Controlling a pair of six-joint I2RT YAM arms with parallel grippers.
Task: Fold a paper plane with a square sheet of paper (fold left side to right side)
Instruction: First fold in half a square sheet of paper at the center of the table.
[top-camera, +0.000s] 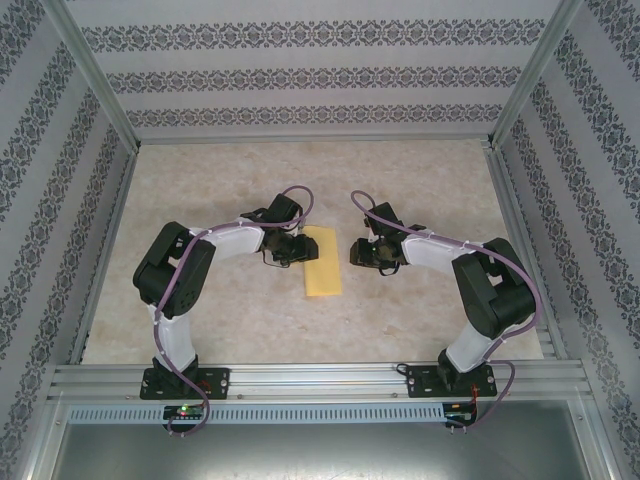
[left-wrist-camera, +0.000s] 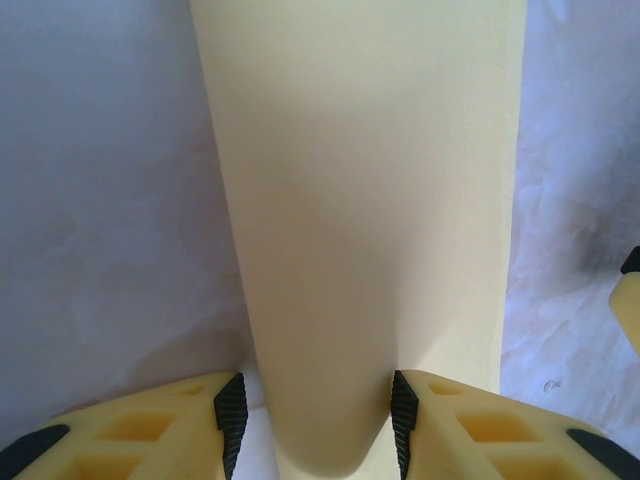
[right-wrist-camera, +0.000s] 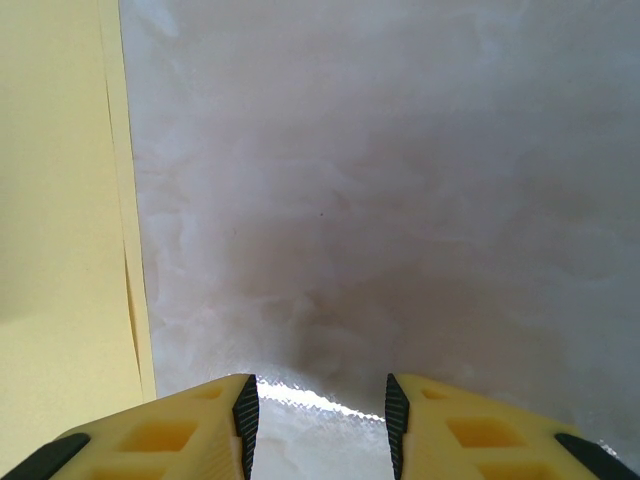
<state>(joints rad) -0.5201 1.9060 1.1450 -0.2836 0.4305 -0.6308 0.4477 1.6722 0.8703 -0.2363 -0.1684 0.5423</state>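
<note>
The square sheet of paper (top-camera: 322, 265) lies on the floor between the two arms, doubled over into a narrow yellow strip. In the left wrist view its rounded, uncreased fold (left-wrist-camera: 370, 200) bulges up between the fingers of my left gripper (left-wrist-camera: 315, 410). The right pad (left-wrist-camera: 402, 410) touches the bulge and the left pad stands a little off it, so the jaws are open. My left gripper (top-camera: 296, 250) sits at the strip's left edge. My right gripper (top-camera: 357, 250) hovers just right of the strip, open over bare floor (right-wrist-camera: 318, 410), with the paper's edges (right-wrist-camera: 60, 250) to its left. The paper plane is out of view.
The beige marbled floor (top-camera: 420, 180) is boxed in by patterned walls and aluminium posts (top-camera: 95, 80). A metal rail (top-camera: 320, 380) carrying both arm bases runs along the near edge. Bare floor lies behind and in front of the paper.
</note>
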